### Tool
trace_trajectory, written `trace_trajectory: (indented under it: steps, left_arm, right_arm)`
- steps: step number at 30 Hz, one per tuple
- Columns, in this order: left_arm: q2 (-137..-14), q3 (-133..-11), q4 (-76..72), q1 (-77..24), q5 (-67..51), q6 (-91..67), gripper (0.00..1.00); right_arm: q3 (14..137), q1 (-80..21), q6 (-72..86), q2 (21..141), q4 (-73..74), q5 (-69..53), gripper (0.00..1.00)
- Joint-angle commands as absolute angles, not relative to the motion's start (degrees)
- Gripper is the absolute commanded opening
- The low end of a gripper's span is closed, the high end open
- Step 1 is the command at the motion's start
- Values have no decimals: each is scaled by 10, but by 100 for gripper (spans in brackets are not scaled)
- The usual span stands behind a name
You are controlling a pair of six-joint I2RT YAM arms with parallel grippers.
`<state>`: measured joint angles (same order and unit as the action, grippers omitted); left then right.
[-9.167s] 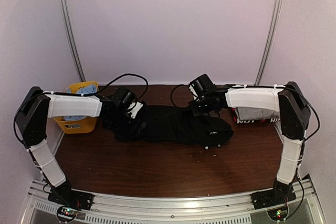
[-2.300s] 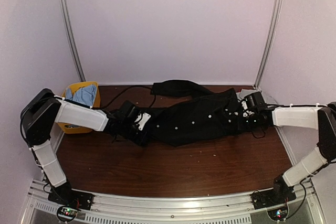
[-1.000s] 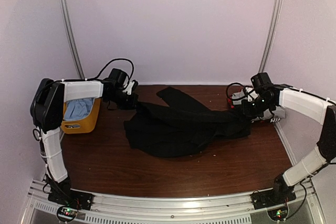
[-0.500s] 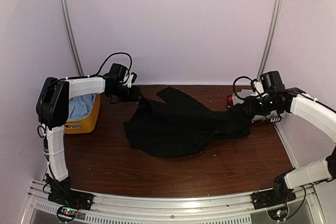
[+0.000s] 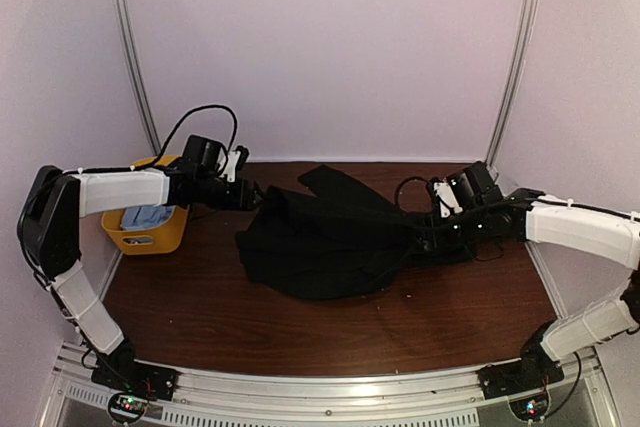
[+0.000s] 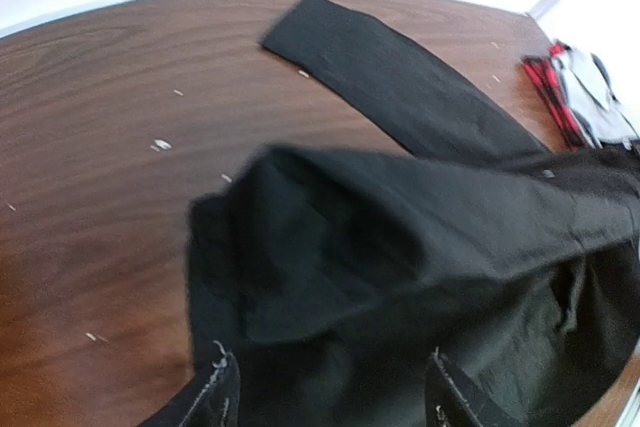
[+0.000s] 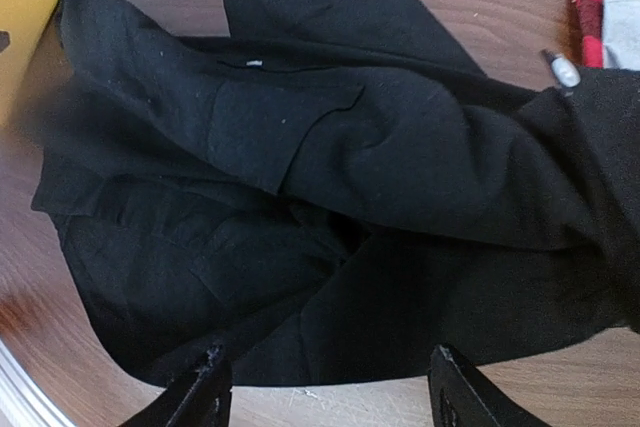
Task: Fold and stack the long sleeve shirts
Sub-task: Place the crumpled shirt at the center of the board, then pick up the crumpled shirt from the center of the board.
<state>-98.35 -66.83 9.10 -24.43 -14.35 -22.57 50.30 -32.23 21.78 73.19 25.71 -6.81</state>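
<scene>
Item: one black shirt [image 5: 330, 242], long-sleeved, lying in a rumpled heap at the middle of the brown surface [image 5: 300, 327], with folds overlapping and no clean outline. One sleeve [image 5: 335, 182] runs flat toward the far edge; the other cannot be traced in the heap. Left hand [image 6: 328, 399]: fingers apart, nothing between them, poised over the heap's left end. Right hand [image 7: 328, 392]: fingers apart, likewise empty, over the right end. Nearby: a yellow basket [image 5: 150, 239] at far left holding a blue cloth [image 5: 148, 217]; a red and grey item [image 7: 600, 7] at far right, too partly seen to identify. Step judged in hand: spreading the garment flat before any fold, so the task looks early. Handling notes: take a single layer at each end, preferably matching points such as the shoulders or hem corners, not a bunch of stacked folds. Draw both hands outward evenly so the body lies smooth. Free the buried sleeve before folding. Risk: pinching several layers would drag the heap as a lump or push it toward the basket or the red and grey item.
</scene>
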Motion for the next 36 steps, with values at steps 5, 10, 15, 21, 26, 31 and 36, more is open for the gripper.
trace_trajectory:
  steps: [5,10,15,21,26,31,36]
  left_arm:
    - [-922,-551,15,-308,-123,-234,65]
    - [-899,-510,31,-337,-80,-229,65]
    - [-891,-489,36,-352,-60,-227,65]
    - [-882,-483,45,-356,-47,-222,65]
    - [-877,-479,51,-356,-41,-219,66]
    - [-877,-480,52,-356,-36,-222,66]
    - [-876,-482,54,-356,-38,-223,66]
  right_arm:
    - [496,-359,239,823,251,-10,65]
    - [473,-358,265,802,310,69,66]
    - [474,-353,276,802,350,108,66]
    - [498,-352,277,786,340,88,66]
    - [485,-354,279,754,292,3,72]
    - [441,-354,348,715,219,-17,75]
    - [390,-345,419,687,156,32,77]
